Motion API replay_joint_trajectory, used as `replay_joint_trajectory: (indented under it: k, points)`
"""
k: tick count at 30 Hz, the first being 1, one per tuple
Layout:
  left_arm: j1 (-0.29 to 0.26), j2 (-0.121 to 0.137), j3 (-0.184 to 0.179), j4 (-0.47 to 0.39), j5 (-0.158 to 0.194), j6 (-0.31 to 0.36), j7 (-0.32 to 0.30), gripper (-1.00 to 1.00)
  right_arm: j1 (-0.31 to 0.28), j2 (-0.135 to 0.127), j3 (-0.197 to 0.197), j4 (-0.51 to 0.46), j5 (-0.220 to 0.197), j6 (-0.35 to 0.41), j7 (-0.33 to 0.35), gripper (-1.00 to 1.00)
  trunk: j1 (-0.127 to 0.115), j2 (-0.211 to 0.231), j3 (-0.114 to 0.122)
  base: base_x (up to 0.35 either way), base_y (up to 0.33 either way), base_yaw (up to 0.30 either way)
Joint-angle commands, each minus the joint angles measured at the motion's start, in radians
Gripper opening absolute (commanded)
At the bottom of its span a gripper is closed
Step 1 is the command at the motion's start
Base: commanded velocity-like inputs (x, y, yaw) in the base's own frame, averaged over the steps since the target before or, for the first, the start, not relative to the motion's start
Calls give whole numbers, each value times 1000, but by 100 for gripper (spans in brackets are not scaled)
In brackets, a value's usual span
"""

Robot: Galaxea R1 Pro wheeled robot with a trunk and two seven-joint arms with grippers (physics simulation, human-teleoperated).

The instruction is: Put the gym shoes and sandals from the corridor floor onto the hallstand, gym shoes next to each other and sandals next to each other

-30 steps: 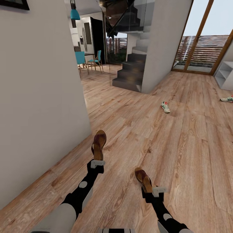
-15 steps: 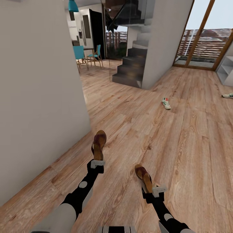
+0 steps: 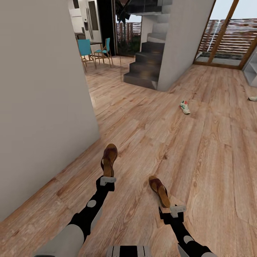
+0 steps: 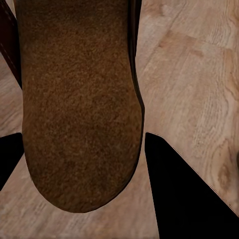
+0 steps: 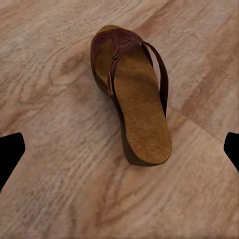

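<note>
My left gripper point(image 3: 107, 177) is shut on the heel of one brown sandal point(image 3: 109, 157), which points away from me; in the left wrist view its tan footbed point(image 4: 79, 109) sits tight between both fingers point(image 4: 184, 194). The other sandal point(image 3: 159, 191) lies flat on the corridor floor point(image 3: 214, 160) just ahead of my right gripper point(image 3: 176, 208). That gripper is open, and its fingertips point(image 5: 10, 152) stand wide of the sandal point(image 5: 134, 104) without touching it. One gym shoe point(image 3: 184, 107) lies further off on the floor. A second gym shoe point(image 3: 253, 98) shows at the right edge.
A grey wall point(image 3: 43, 107) runs close along my left. Dark stairs point(image 3: 146, 69) and a white pillar point(image 3: 182, 43) stand ahead, with teal chairs point(image 3: 87, 50) beyond. A white shelved unit point(image 3: 252, 71) at the far right edge may be the hallstand; I cannot tell.
The view has tilted down and shifted. The left sandal stays with my left gripper. The right sandal's heel was against my right gripper and now lies a little ahead of it.
</note>
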Motion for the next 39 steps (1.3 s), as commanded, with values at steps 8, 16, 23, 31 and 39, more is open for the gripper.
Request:
replay_joint_trajectory:
  k: [8, 16, 23, 31, 39]
  points:
    - [0, 0, -3, -1, -2, 0, 1, -100, -1, 1, 1, -10, 0, -1, 0, 100, 1, -1, -12, 0, 0, 0]
    - [0, -3, -10, -95, 1, 1, 1, -100, -12, 1, 2, -47, 56, -3, 0, 100, 2, -1, -19, 0, 0, 0]
    - [0, -6, -11, -180, 2, 4, 0, -100, -16, 4, 2, -51, 98, -4, 0, 100, 4, -2, -39, 0, 0, 0]
    - [0, -7, -10, -200, 1, 9, -2, -100, -17, 4, 2, -53, 104, -5, 0, 100, 5, -3, -47, 0, 0, 0]
    - [0, -7, -11, -201, 1, 21, -2, -100, -18, -1, 1, -54, 104, -6, 0, 100, 8, -4, -66, 0, 0, 0]
